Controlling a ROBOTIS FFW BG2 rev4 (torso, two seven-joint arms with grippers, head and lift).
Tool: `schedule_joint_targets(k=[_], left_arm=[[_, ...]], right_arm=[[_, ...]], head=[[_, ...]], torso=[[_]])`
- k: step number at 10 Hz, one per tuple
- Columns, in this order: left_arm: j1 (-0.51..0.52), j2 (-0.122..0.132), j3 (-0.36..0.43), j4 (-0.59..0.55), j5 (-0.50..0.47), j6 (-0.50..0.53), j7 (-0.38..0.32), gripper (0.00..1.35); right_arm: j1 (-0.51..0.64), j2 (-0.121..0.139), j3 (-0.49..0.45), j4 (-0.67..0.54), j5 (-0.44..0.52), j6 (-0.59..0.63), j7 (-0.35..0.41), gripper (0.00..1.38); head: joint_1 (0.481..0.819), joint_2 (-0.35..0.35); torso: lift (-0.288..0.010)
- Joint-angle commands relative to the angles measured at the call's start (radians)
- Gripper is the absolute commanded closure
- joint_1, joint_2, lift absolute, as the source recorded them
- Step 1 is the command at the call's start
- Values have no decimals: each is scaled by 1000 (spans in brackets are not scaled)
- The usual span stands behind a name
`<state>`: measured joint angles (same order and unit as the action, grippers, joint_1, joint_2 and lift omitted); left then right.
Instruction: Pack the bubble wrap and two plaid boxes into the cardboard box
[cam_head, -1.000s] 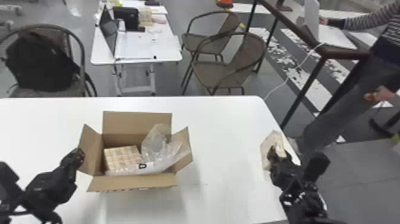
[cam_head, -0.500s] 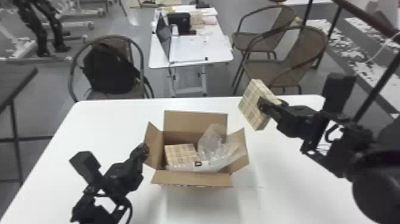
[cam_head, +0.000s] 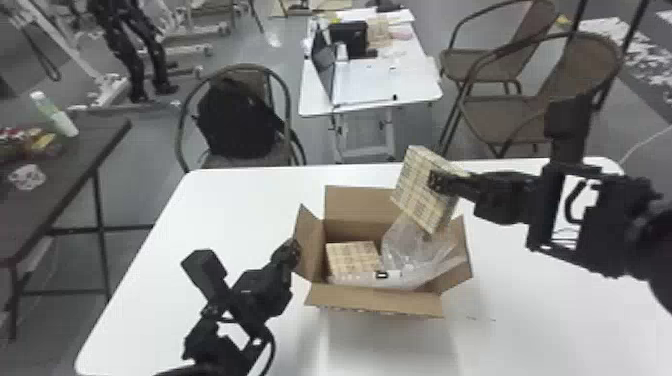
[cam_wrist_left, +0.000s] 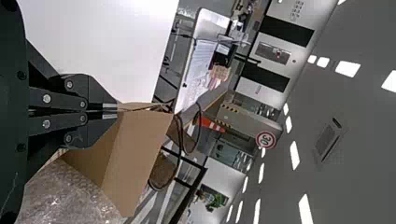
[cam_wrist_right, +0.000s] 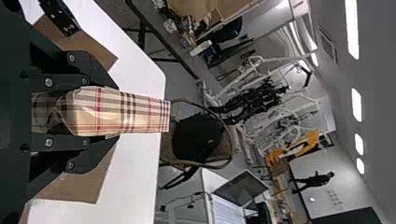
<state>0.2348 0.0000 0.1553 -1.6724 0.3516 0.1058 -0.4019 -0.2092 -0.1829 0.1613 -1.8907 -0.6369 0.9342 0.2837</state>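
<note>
The white rectangular table (cam_head: 200, 215) bears the brown open-topped cardboard box (cam_head: 375, 300), its left flap pinched by the left gripper (cam_wrist_left: 112, 111) – likely to steady it. Inside, clear crumpled bubble wrap (cam_head: 412, 250) lies beside one beige plaid box (cam_head: 352, 256), probably as padding. The right gripper (cam_wrist_right: 114, 112) clasps the second plaid box (cam_head: 422, 192), tilted over the wrap – presumably lined up for lowering.

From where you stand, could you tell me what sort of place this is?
Probably a robotics lab or test hall: a black, two-legged machine stands by white metal frames, a laptop is open on a white table, and there is an orange traffic cone.
</note>
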Motion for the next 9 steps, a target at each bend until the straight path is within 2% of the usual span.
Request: schedule_joint_targets(k=[1, 3, 5, 6, 7, 8, 9], left_arm=[[-2, -3, -2, 2, 0, 0, 0, 1220], [-2, -3, -2, 3, 0, 0, 0, 1220], [-3, -3, -3, 6, 0, -2, 0, 1220], [-2, -3, -3, 6, 1, -6, 0, 1220], [1, -3, 0, 6, 4, -8, 0, 1220], [1, -3, 0, 6, 3, -9, 0, 1220], [0, -3, 0, 6, 3, -8, 0, 1220]], right_arm=[[-21, 0, 26, 84, -49, 48, 0, 1039], [-53, 5, 58, 163, -67, 83, 8, 1039], [-82, 11, 95, 282, -67, 69, 66, 1007], [-81, 14, 95, 306, -72, 71, 69, 771], [-68, 13, 78, 266, -43, 71, 68, 352], [-53, 14, 41, 174, 71, 71, 68, 98], [-35, 17, 3, 94, 160, 34, 69, 85]], head=[[695, 206], [695, 226], [695, 242], [695, 251], [695, 253], [695, 252], [695, 234]], torso=[[-39], [-39], [-39], [-39], [-39], [-39], [-39]])
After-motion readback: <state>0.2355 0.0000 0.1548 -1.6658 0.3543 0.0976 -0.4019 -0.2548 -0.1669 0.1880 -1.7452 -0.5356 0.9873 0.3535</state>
